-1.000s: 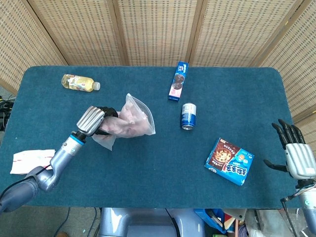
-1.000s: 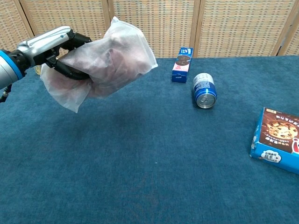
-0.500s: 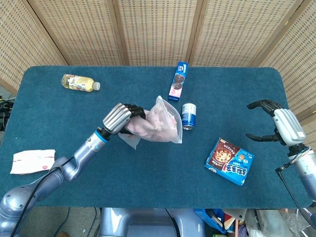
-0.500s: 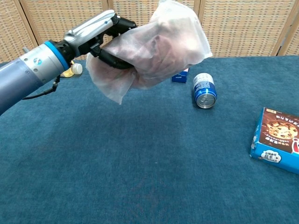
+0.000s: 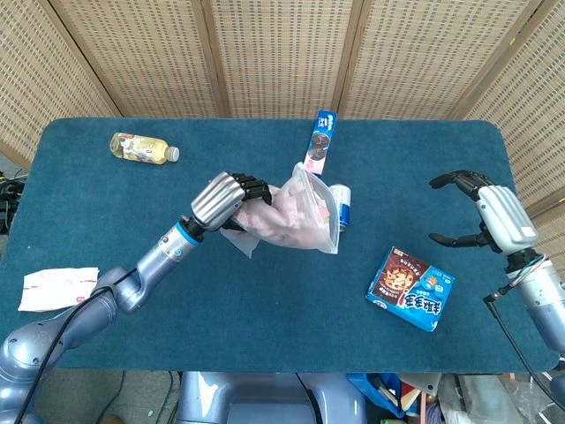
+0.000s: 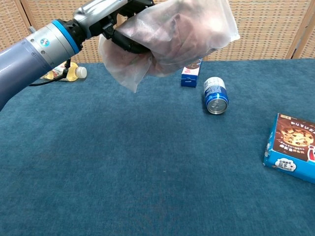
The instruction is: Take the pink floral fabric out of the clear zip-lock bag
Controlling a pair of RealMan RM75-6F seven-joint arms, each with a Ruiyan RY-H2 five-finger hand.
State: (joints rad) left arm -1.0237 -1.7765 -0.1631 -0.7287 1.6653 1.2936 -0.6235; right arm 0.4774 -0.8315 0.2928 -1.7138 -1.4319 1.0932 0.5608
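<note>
My left hand grips the clear zip-lock bag and holds it in the air above the middle of the table. The pink floral fabric shows through the plastic, bunched up inside the bag. One loose end of the bag hangs down below the hand. My right hand hovers open over the table's right edge, palm turned toward the bag, fingers spread and curved, well apart from it. The chest view does not show the right hand.
A blue drink can lies on its side just right of the bag, partly hidden by it in the head view. A tall blue snack box lies behind. A cookie box sits front right, a bottle back left, a white packet front left.
My left hand has carried the bag to the right and higher, toward the table's middle. My right hand rose from the right edge and has shifted slightly inward and higher.
</note>
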